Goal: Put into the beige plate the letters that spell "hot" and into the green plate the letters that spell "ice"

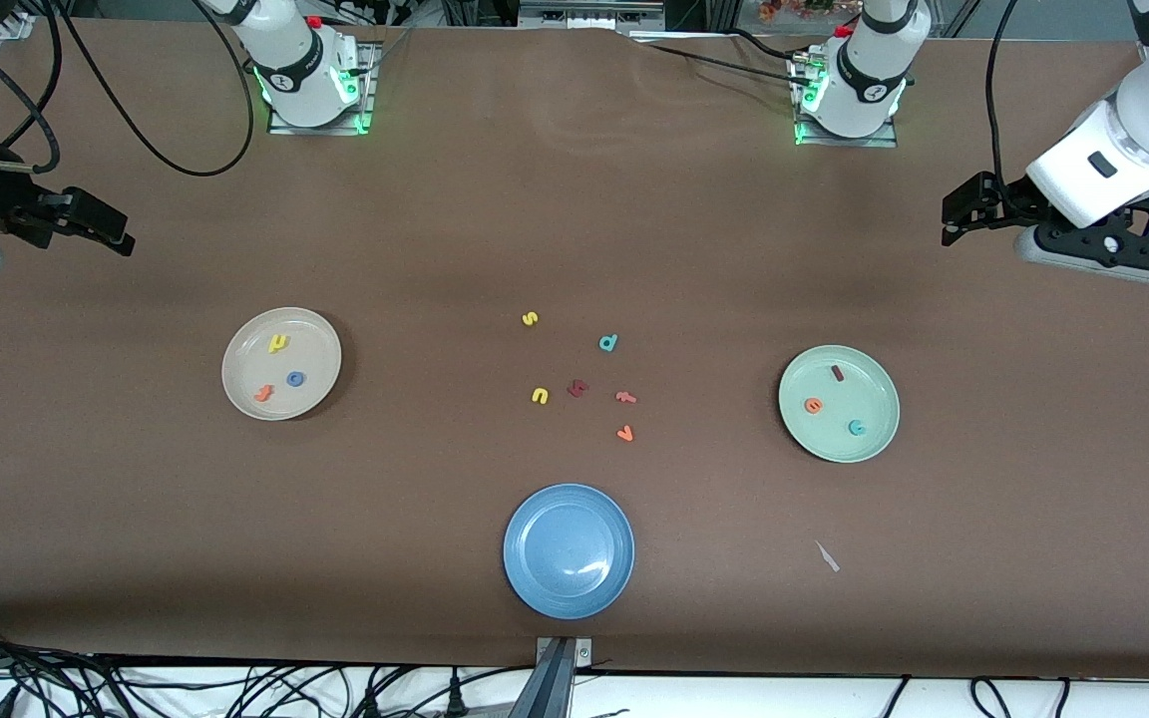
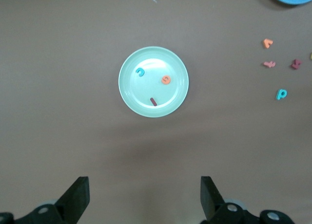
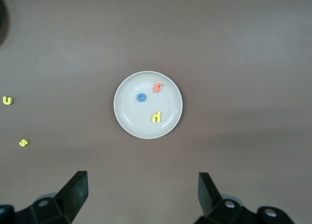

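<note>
Nearest the front camera, the blue plate (image 1: pixel 569 550) lies bare on the bench (image 1: pixel 574 219), with a small pale scrap (image 1: pixel 827 556) beside it toward my left arm's end.

Farther up, mid-bench, sit the six spare letters: orange "v" (image 1: pixel 624 433), salmon "f" (image 1: pixel 625 397), dark red angular letter (image 1: pixel 577 388), yellow "u" (image 1: pixel 540 396), teal "d" (image 1: pixel 608 343) and yellow "s" (image 1: pixel 530 319).

The green plate (image 1: pixel 839 403) holds the teal "c" (image 1: pixel 857 428), orange "e" (image 1: pixel 813 405) and dark red "i" (image 1: pixel 837 373). The beige plate (image 1: pixel 281 362) holds the orange "t" (image 1: pixel 263 393), blue "o" (image 1: pixel 295 378) and yellow "h" (image 1: pixel 278 343). By my judgement both words are sorted and nothing is left to place.

My left gripper (image 2: pixel 145 197) hangs over bare bench at the left arm's end, jaws released and holding nothing. My right gripper (image 3: pixel 142 195) hangs likewise at the right arm's end, jaws released, empty.

Risks from here:
- A needless further pick could put a spare into a finished plate, since "d" shares the teal of "c" and "u" and "s" the yellow of "h".
- A low sweep across the bench could catch a plate rim and spill the light foam letters.
</note>
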Robot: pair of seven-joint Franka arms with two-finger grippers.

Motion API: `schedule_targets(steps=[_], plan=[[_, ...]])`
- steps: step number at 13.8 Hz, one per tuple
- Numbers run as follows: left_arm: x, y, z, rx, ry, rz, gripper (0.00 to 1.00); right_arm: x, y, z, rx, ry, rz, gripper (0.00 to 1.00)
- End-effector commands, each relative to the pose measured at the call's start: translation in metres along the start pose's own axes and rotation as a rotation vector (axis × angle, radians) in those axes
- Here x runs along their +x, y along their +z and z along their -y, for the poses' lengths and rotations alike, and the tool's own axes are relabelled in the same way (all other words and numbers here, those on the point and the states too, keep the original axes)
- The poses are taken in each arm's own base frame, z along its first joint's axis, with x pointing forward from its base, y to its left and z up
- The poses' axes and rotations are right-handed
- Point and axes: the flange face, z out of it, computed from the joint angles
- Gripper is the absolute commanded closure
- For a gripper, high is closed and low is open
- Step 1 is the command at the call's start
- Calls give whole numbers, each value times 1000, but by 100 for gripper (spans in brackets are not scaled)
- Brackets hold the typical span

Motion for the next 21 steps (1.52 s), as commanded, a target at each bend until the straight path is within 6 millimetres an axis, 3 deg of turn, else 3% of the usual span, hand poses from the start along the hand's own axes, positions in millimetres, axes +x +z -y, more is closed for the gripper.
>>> schedule_targets(steps=[1, 6, 15, 21], plan=[[-4, -1, 3, 20, -9, 11, 0, -5, -2, -2, -11, -19, -37, 0], [0, -4, 7, 17, -10, 0, 0, -6, -4, -9, -9, 3, -35, 0], [8, -9, -4, -3, 4, -13, 0, -2, 8, -7, -14, -6, -5, 0], [8, -9, 6, -6, -17, -11, 0, 3, 17, -6, -18, -14, 30, 0]])
